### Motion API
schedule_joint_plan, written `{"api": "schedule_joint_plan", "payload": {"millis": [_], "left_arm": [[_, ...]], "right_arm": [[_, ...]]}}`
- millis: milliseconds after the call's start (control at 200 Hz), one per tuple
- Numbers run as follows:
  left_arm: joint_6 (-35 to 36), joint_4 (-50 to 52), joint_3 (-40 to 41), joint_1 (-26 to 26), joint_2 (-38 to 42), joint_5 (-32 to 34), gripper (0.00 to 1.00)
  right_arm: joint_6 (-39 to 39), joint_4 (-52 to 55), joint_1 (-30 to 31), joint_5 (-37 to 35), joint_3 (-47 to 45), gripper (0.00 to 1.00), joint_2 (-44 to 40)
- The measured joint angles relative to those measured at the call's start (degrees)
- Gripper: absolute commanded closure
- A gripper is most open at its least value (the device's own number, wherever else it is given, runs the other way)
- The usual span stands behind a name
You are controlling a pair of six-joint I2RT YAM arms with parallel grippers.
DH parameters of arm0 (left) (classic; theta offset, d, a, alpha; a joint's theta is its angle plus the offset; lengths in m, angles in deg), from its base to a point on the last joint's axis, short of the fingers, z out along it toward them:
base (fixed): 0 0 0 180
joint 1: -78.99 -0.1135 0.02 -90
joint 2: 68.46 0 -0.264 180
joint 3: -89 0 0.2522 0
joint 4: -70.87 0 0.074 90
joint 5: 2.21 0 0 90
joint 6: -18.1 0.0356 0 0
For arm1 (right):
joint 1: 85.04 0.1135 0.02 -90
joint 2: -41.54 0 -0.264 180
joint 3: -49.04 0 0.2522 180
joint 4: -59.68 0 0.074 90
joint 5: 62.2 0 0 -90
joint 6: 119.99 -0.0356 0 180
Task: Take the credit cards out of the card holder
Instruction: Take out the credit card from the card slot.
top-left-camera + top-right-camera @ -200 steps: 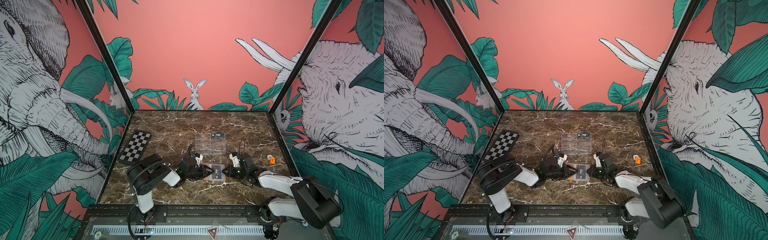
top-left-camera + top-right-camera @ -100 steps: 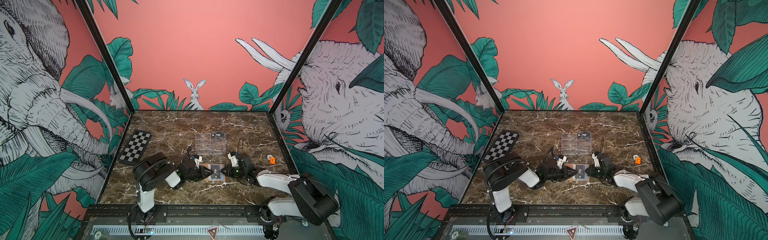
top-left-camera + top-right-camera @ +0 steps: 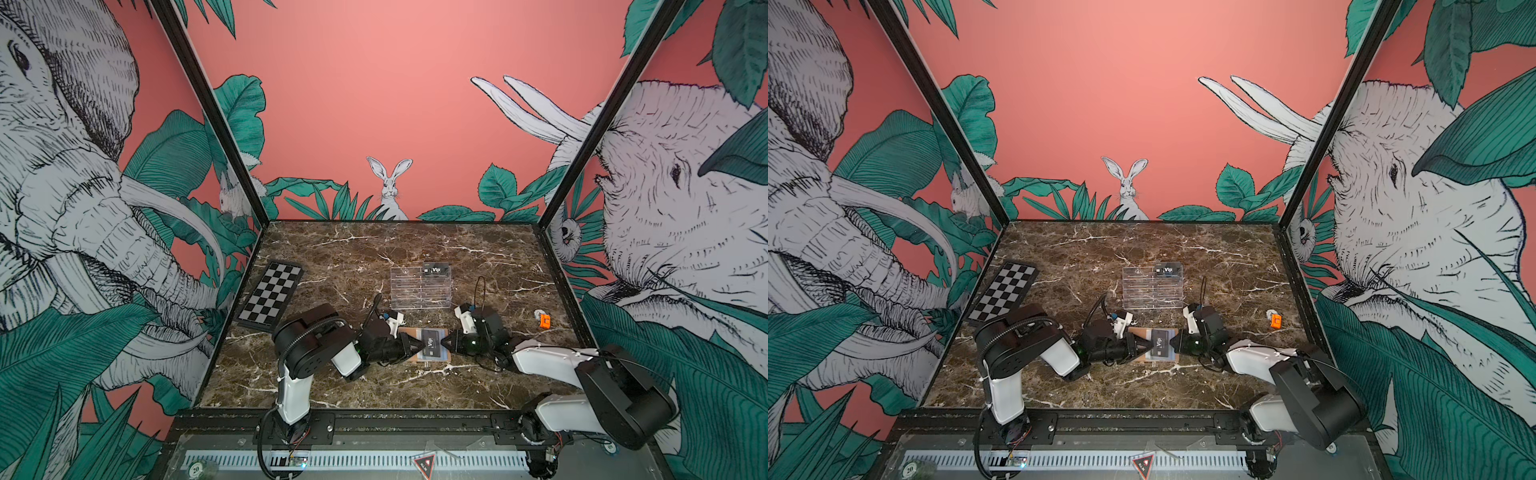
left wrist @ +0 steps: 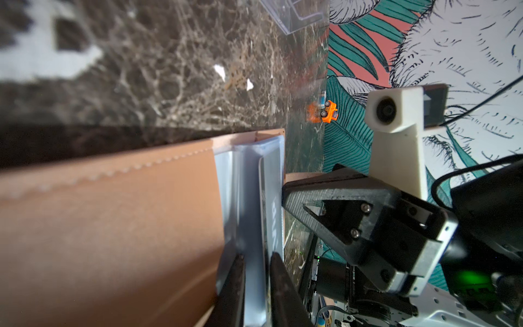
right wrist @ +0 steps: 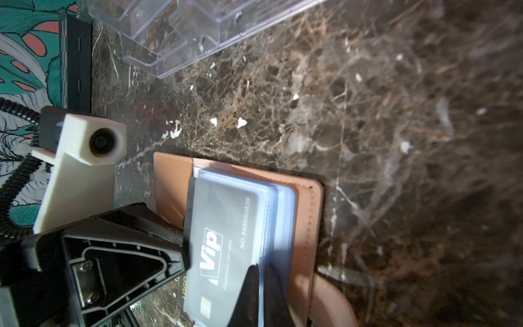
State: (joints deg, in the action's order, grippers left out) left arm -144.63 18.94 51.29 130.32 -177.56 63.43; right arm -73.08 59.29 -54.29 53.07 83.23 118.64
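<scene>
Between the two wrists, at the front middle of the marble table (image 3: 374, 249), my left gripper (image 4: 258, 257) has its jaws drawn close on either side of the credit card (image 5: 220, 226) edge and its clear sleeve (image 4: 249, 184). Whether they truly clamp, I cannot tell. Facing it, my right gripper (image 5: 262, 269) is pressed together on the opposite edge of the sleeve stack, pinching the card holder (image 5: 307, 215). The holder lies open and flat, tan cover down, with the card on top and partly out toward the left gripper.

Against a second ago, the left arm's elbow housing (image 3: 309, 345) sits nearer the holder and the right gripper has edged in. The card has shifted slightly to the left.

Behind them is the clear acrylic stand (image 3: 419, 289), with a second card (image 3: 435, 269) in its back right slot. A chequered board (image 3: 272, 297) lies far left, an orange toy car (image 3: 544, 321) far right.

Both cards read "Vip" in white. On the near one I also read "NO 88880839" and a yellow "LOGO". A round sticker (image 3: 195, 469) on the front rail reads "20".
</scene>
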Motion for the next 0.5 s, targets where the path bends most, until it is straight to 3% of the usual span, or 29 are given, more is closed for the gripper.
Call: {"api": "schedule_joint_plan", "payload": {"millis": [340, 500], "left_arm": [[-0.13, -1.2, 0.02, 0.0, 0.02, -0.09, 1.0], [-0.04, -1.25, 0.42, 0.0, 0.31, 0.5, 1.0]], "right_arm": [[0.04, -0.37, 0.2, -0.24, 0.22, 0.93, 0.48], [0.5, 0.13, 0.31, -0.66, 0.28, 0.93, 0.28]]}}
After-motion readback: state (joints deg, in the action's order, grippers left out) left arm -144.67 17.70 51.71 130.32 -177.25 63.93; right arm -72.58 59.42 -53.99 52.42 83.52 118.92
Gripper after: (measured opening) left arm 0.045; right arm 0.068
